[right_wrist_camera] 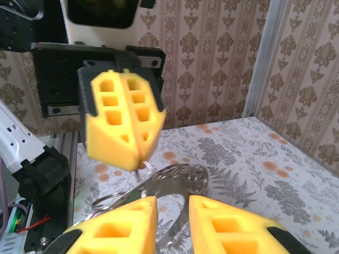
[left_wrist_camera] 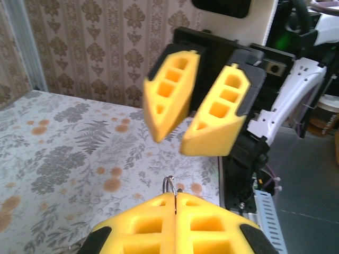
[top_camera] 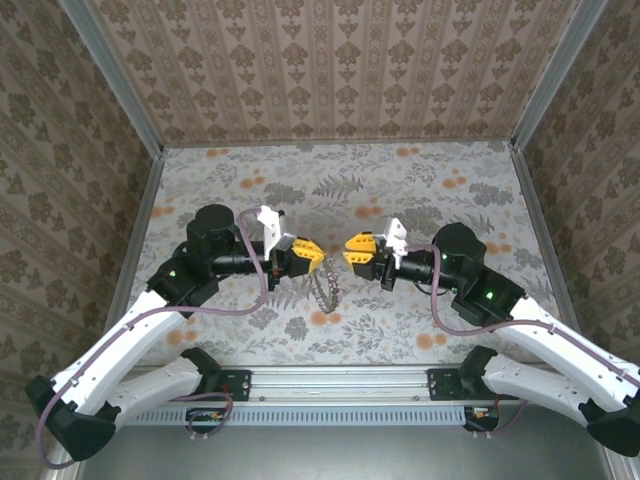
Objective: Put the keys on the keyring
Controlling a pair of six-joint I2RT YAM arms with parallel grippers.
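The left arm [top_camera: 150, 300] reaches from the near left corner toward the middle of the table [top_camera: 420, 190]. Its left gripper [top_camera: 320, 258] is above the middle of the flower-printed cloth and points to the right. The two yellow fingers are pressed fully together, which is clear in the left wrist view [left_wrist_camera: 175, 203] and also in the right wrist view [right_wrist_camera: 136, 153]. Between the tips they pinch a thin wire loop [left_wrist_camera: 169, 184], which stands out a little past the yellow foam.

The keyring [top_camera: 322, 290] hangs under this grip, just near of the two grippers and between them, above the cloth. In the right wrist view it is a grey metallic hoop with a ribbed band [right_wrist_camera: 183, 177]. It is tilted, and its top comes up to the closed tips of the left gripper. A few smaller wire rings [right_wrist_camera: 106, 203] lie at its left side in that view.

The right gripper [top_camera: 347, 252] faces the left one from the right, with a small gap between them. Its fingers stand apart, with clear space between them in both wrist views [left_wrist_camera: 183, 138] [right_wrist_camera: 173, 209]. A part of the metal band goes down into this space, but I cannot tell if it touches the pads. The right arm [top_camera: 520, 320] goes back to the near right corner.
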